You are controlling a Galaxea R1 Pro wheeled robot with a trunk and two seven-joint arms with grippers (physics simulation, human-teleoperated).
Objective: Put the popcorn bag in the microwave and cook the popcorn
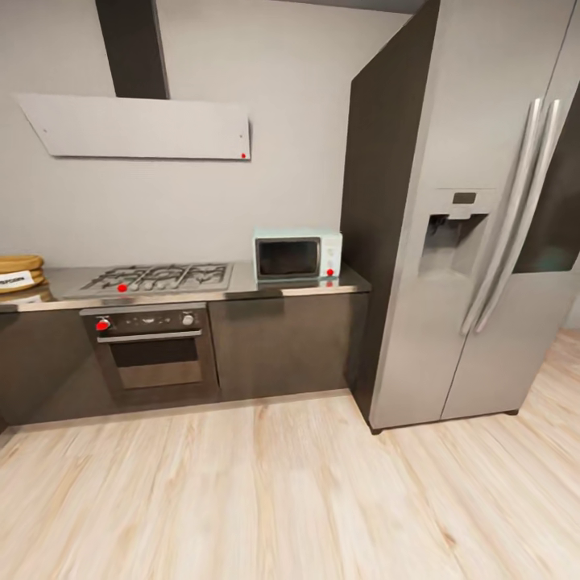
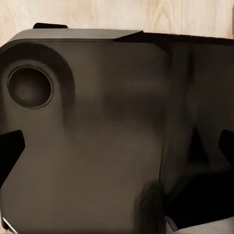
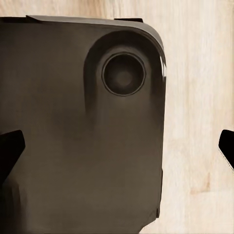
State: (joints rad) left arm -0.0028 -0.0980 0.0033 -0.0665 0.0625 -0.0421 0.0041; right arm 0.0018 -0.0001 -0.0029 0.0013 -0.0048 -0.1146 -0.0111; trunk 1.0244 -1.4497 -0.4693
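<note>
Standing well back on the wooden floor [image 1: 266,499], the robot is at the approach step, its jaws spread and empty; the popcorn bag [image 1: 18,278] waits at the bench's [image 1: 242,283] far left, the microwave [image 1: 297,254] right, so rolling closer comes next

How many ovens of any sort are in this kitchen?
2. The microwave, pale mint, stands on the countertop at its right end beside the fridge. A dark built-in oven sits under the gas hob. Others may lie outside the picture.
</note>
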